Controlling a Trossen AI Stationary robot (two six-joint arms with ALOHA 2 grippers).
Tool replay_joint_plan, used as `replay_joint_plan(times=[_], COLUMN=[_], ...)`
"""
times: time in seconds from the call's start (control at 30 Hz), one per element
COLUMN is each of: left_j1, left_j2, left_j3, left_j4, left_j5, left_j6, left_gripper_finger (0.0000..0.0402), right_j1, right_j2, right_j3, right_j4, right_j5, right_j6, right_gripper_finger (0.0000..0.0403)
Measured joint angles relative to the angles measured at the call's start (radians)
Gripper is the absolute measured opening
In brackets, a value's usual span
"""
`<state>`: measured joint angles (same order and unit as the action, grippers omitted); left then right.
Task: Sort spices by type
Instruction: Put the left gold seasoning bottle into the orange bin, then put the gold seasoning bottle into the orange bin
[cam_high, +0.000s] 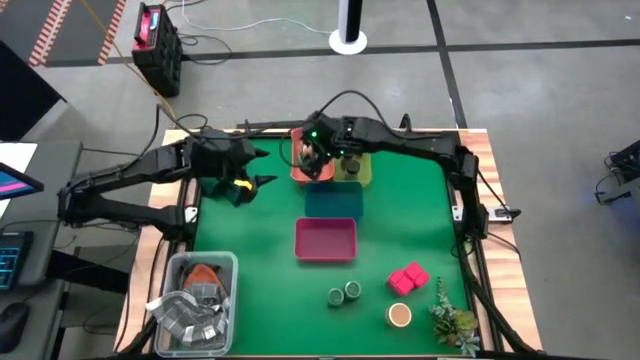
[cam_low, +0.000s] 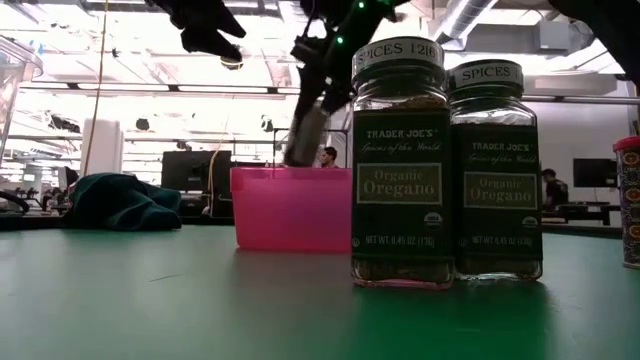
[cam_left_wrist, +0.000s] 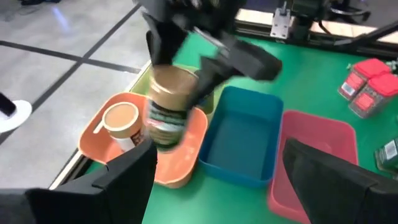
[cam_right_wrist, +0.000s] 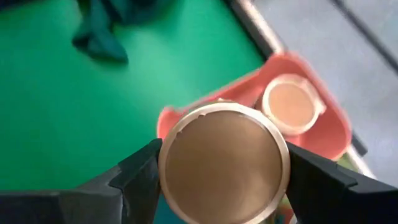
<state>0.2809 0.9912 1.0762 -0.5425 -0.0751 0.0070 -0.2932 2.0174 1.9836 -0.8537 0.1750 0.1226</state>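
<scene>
right tool (cam_left_wrist: 177, 93) gripping tan-topped jar (cam_right_wrist: 224, 163) over orange tray (cam_left_wrist: 180, 163)

The right arm reached from the right side across to the far middle of the table, its wrist bent downward. The right gripper (cam_high: 316, 158) was closed on a tan-topped jar (cam_right_wrist: 222, 163), one finger on each side. The left arm waited at the far left, the left gripper (cam_high: 245, 185) with its fingers spread apart.

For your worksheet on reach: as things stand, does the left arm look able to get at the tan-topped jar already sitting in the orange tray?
Probably not: the right gripper, shut on another tan-topped jar, hangs over the orange tray, crowding the seated jar.
</scene>
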Motion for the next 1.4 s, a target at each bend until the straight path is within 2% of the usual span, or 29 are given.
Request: replay_joint_plan(times=[0.13,0.3,0.7,0.87,1.1,1.27,1.4], left_j1=[0.033,0.037,0.037,0.037,0.037,0.037,0.037], left_j2=[-0.015,-0.016,-0.025,-0.025,-0.024,-0.024,-0.027], left_j3=[-0.052,-0.114,-0.119,-0.119,-0.119,-0.119,-0.119], left_j4=[0.051,0.101,0.117,0.116,0.115,0.115,0.107], left_j5=[0.049,0.052,0.054,0.055,0.055,0.055,0.077], left_j6=[-0.004,-0.014,-0.045,-0.033,-0.030,-0.030,-0.037], left_gripper_finger=[0.0329,0.0329,0.0329,0.0329,0.0329,0.0329,0.0329], right_j1=[-0.003,-0.020,-0.035,-0.054,-0.070,-0.064,-0.043], right_j2=[0.000,0.001,0.000,0.000,0.000,-0.003,-0.007], right_j3=[-0.065,-0.130,-0.174,-0.174,-0.174,-0.173,-0.104], right_j4=[0.028,0.081,0.156,0.172,0.169,0.159,0.025], right_j5=[-0.001,0.003,0.003,-0.059,-0.068,-0.069,-0.070], right_j6=[0.007,0.018,0.017,0.015,0.045,0.045,0.044], right_gripper_finger=[0.0306,0.0306,0.0308,0.0337,0.0391,0.0399,0.0396])
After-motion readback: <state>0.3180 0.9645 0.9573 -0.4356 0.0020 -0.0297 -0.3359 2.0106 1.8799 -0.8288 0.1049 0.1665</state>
